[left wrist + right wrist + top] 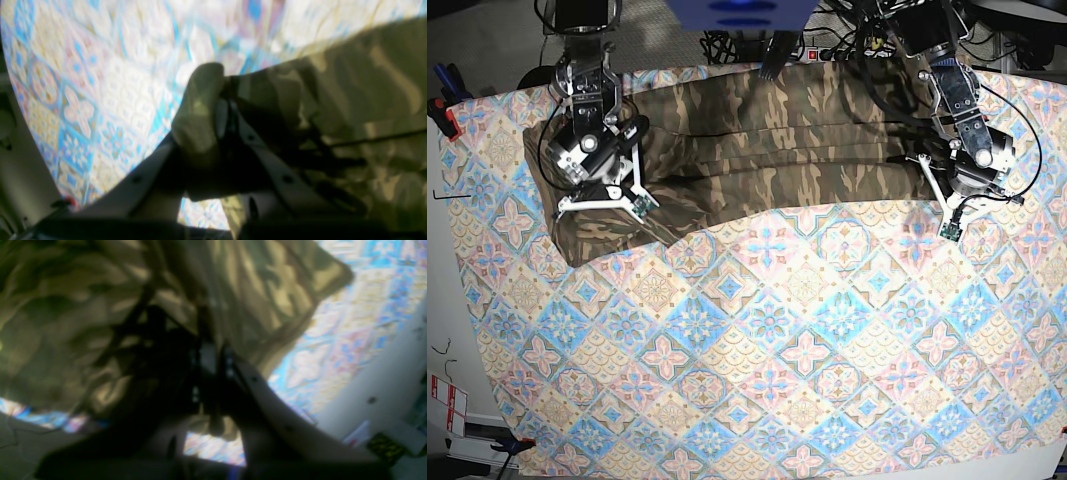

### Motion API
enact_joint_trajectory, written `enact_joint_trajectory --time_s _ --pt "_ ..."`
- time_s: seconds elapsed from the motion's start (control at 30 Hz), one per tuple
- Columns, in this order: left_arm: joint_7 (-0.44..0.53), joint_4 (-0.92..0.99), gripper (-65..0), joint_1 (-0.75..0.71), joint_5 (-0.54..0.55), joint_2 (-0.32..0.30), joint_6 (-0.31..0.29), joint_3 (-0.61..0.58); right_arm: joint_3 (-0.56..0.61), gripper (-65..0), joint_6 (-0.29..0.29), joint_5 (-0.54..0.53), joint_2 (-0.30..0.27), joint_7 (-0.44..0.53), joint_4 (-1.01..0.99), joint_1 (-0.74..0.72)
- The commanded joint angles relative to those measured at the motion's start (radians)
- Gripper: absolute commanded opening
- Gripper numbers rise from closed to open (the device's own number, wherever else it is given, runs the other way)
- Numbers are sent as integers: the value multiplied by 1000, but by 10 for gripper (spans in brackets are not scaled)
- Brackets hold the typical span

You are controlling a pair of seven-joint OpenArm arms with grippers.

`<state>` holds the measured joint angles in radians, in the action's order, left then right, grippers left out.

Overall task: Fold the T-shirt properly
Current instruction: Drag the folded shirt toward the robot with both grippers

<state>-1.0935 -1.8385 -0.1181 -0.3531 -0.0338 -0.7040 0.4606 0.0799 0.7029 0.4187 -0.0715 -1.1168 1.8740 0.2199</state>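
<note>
The camouflage T-shirt (767, 140) lies stretched in a long band across the back of the table, partly folded over itself. In the base view my left gripper (935, 185) is at the shirt's right end and my right gripper (605, 198) at its left end. The left wrist view shows the left gripper (227, 110) shut on a bunched fold of the T-shirt (367, 83). In the right wrist view the right gripper (210, 353) is shut on the T-shirt (83, 306), whose fabric lies between and beneath the fingertips.
A blue-pink-cream tile-patterned cloth (767, 340) covers the whole table under the shirt. Cables and arm bases (747, 20) crowd the back edge. A red clamp (442, 112) grips the cloth at the left edge and a dark blue one (512, 446) at the front left corner.
</note>
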Motion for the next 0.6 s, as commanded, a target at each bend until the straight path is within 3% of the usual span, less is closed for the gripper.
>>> enact_joint_trajectory --time_s 0.0,0.33,0.57 --pt "8 -22 -638 1 -2 -10 6 2 -15 -637 -5 15 -6 -4 25 3" --pt "3 -112 -637 -128 -2 -33 6 5 -107 -637 -5 15 -7 -4 77 103" --pt "3 -112 -636 -211 -2 -35 6 7 -108 -636 -5 15 -35 -4 75 149"
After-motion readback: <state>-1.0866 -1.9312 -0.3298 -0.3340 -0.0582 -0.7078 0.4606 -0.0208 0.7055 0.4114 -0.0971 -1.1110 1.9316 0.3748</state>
